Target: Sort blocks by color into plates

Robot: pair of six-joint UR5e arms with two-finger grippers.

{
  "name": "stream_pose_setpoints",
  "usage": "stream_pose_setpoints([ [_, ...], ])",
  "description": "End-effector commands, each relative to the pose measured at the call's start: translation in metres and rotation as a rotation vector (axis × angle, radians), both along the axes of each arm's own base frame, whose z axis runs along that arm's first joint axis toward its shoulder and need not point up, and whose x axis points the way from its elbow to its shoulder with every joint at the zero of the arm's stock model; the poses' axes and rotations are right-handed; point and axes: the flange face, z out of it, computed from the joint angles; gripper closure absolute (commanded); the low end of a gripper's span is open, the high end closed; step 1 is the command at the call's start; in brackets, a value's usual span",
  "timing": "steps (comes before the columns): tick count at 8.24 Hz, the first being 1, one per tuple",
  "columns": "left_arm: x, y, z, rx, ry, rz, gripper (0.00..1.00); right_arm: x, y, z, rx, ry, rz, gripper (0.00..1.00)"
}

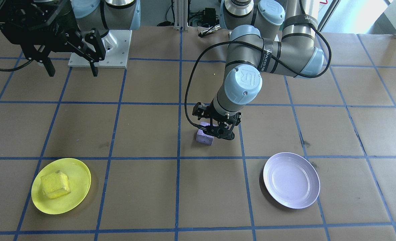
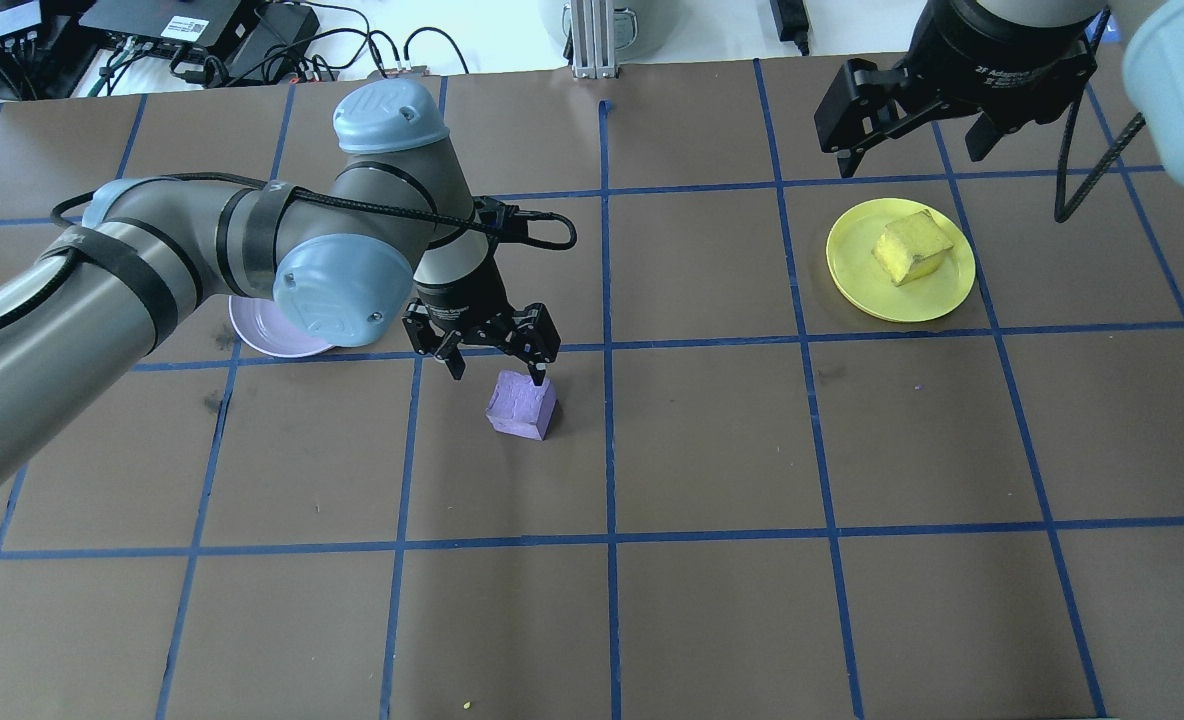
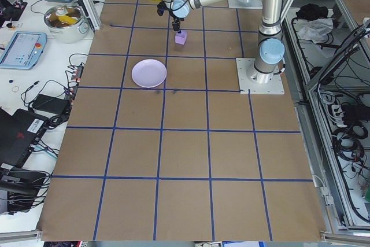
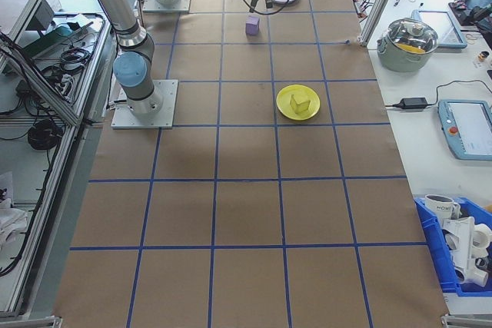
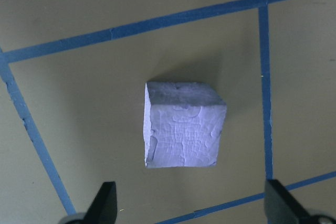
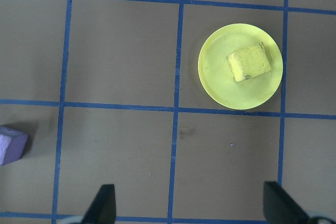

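Observation:
The purple block [image 2: 522, 405] [image 1: 204, 138] [image 5: 184, 129] lies on the table near the middle. My left gripper [image 2: 497, 372] [image 1: 217, 131] hangs open just above it, fingers spread wider than the block and not touching it. The lavender plate [image 1: 291, 180] [image 2: 262, 338] is empty and partly hidden under my left arm in the overhead view. The yellow block [image 2: 912, 248] [image 1: 55, 184] [image 6: 249, 61] rests in the yellow plate [image 2: 857, 275] [image 1: 81, 177] [image 6: 220, 82]. My right gripper [image 2: 910, 152] [image 1: 72, 71] is open and empty, raised high beside that plate.
Blue tape lines [image 2: 607, 440] grid the brown table. The right arm's white base plate [image 1: 117, 50] sits at the robot's edge. A side bench holds a pot [image 3: 66, 18] and tablets; it also holds a blue bin [image 4: 461, 255].

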Motion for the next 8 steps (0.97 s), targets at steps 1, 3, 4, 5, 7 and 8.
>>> stream_pose_setpoints([
  [1, -0.005, -0.008, -0.033, 0.033, -0.004, -0.016, 0.0, -0.003, -0.003, -0.001, -0.005, -0.003, -0.014, 0.0],
  [3, -0.005, -0.01, -0.042, 0.047, -0.007, -0.015, 0.0, -0.016, -0.005, -0.012, 0.029, 0.0, -0.039, 0.0],
  [4, -0.005, -0.009, -0.043, 0.051, -0.008, -0.013, 0.0, -0.021, -0.004, -0.02, 0.047, 0.001, -0.057, 0.0],
  [5, -0.006, -0.009, -0.047, 0.058, -0.01, -0.013, 0.0, -0.025, -0.005, -0.025, 0.06, 0.002, -0.065, 0.0],
  [7, -0.006, -0.011, -0.055, 0.071, -0.012, -0.015, 0.0, -0.027, -0.006, -0.031, 0.072, 0.001, -0.059, 0.0],
  [8, -0.006, -0.011, -0.061, 0.082, -0.016, -0.012, 0.0, -0.027, -0.008, -0.033, 0.075, -0.003, -0.063, 0.0],
])
